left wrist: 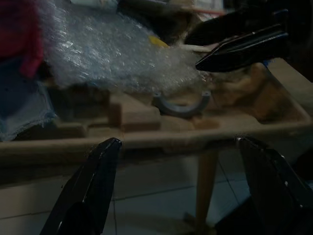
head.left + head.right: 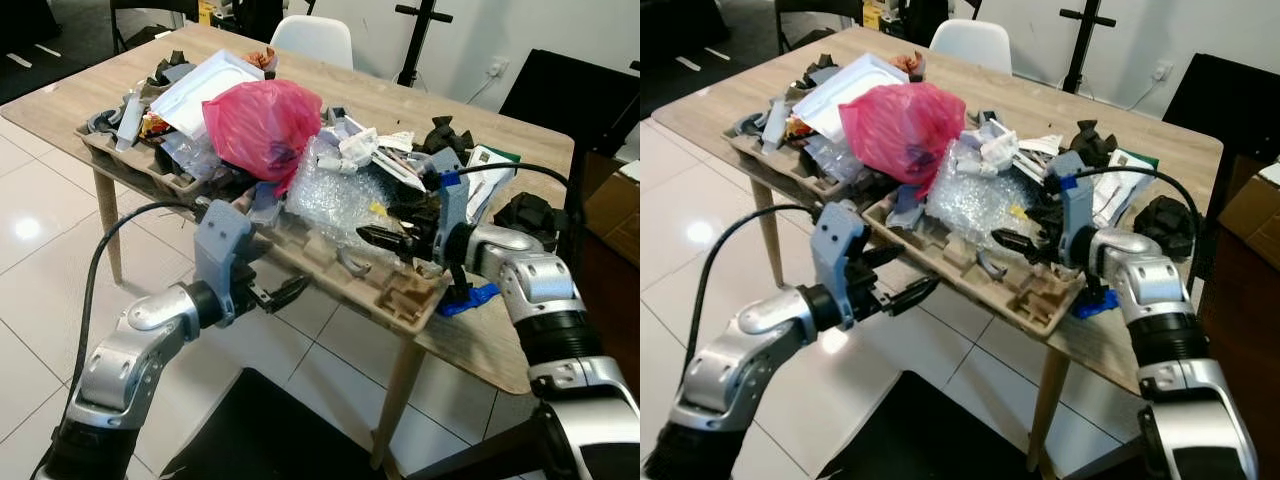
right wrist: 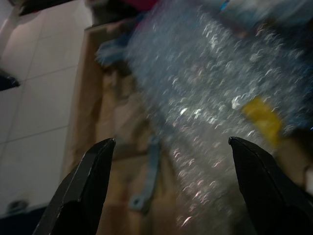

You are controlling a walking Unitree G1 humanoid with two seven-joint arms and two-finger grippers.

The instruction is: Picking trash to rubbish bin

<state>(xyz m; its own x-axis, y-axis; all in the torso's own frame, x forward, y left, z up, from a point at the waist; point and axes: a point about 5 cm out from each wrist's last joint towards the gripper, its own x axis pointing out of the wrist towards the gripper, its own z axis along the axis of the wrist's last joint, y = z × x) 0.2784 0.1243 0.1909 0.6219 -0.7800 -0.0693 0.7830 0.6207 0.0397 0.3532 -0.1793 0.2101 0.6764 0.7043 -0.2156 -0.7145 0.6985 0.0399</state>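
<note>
Trash is piled on a wooden table (image 2: 480, 330): a red plastic bag (image 2: 262, 125), bubble wrap (image 2: 335, 195), white foam and paper scraps, all lying in brown pulp trays (image 2: 400, 300). My right gripper (image 2: 375, 238) is open and hovers over the near tray, just beside the bubble wrap (image 3: 220, 98). A grey curved strap (image 1: 181, 104) lies in the tray below it. My left gripper (image 2: 285, 292) is open with nothing in it. It hangs in front of the tray's near edge, slightly below it, pointing at the tray (image 1: 146, 142).
A dark flat shape (image 2: 260, 430) lies on the tiled floor below the table edge. A white chair (image 2: 312, 38) stands behind the table. A black chair (image 2: 570, 95) and a cardboard box (image 2: 615, 200) are at the right. Blue plastic (image 2: 470, 297) pokes out from under the tray.
</note>
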